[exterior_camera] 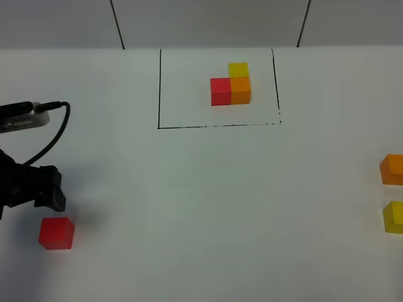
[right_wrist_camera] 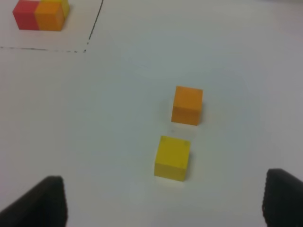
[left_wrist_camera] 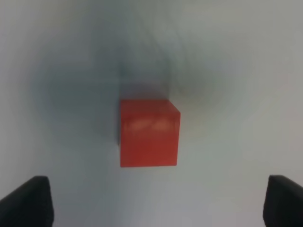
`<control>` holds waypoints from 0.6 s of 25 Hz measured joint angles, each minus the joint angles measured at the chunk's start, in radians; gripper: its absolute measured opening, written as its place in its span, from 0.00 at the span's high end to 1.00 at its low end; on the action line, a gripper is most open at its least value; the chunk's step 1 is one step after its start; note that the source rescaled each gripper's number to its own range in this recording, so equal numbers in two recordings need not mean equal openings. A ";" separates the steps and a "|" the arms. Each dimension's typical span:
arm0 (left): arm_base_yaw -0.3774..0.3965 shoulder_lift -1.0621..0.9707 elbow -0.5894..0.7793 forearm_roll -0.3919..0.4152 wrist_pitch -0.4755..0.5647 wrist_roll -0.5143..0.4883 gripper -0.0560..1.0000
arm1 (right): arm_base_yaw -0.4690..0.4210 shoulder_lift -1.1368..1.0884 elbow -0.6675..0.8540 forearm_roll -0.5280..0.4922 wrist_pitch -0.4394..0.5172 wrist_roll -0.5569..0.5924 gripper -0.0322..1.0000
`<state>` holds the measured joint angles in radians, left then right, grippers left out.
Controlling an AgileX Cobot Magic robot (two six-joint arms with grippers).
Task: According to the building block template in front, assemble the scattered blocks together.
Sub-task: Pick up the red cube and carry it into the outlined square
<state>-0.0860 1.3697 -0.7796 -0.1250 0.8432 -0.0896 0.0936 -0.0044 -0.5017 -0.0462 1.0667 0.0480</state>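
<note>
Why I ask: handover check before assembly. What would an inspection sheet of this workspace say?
Surface: white table, a drawn black frame on it.
Job's things: template, three cubes in an L inside the frame; red cube loose at left; orange cube and yellow cube apart at the right edge.
Clutter: nothing seen.
Tools: left tool open, near the red cube, not touching; right tool open, empty.
Cables: black cable looping by the left arm.
Surroundings: grey panels behind the table.
</note>
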 joint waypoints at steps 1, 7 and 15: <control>-0.015 0.007 0.000 0.002 0.008 0.000 0.06 | 0.000 0.000 0.000 0.000 0.000 0.000 0.29; -0.129 0.013 0.010 0.063 -0.016 -0.052 0.06 | 0.000 0.000 0.000 0.000 0.000 0.000 0.29; -0.162 0.012 0.142 0.149 -0.114 -0.162 0.07 | 0.000 0.000 0.000 0.000 0.000 0.000 0.29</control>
<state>-0.2477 1.3813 -0.6380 0.0241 0.7294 -0.2520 0.0936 -0.0044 -0.5017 -0.0462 1.0667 0.0480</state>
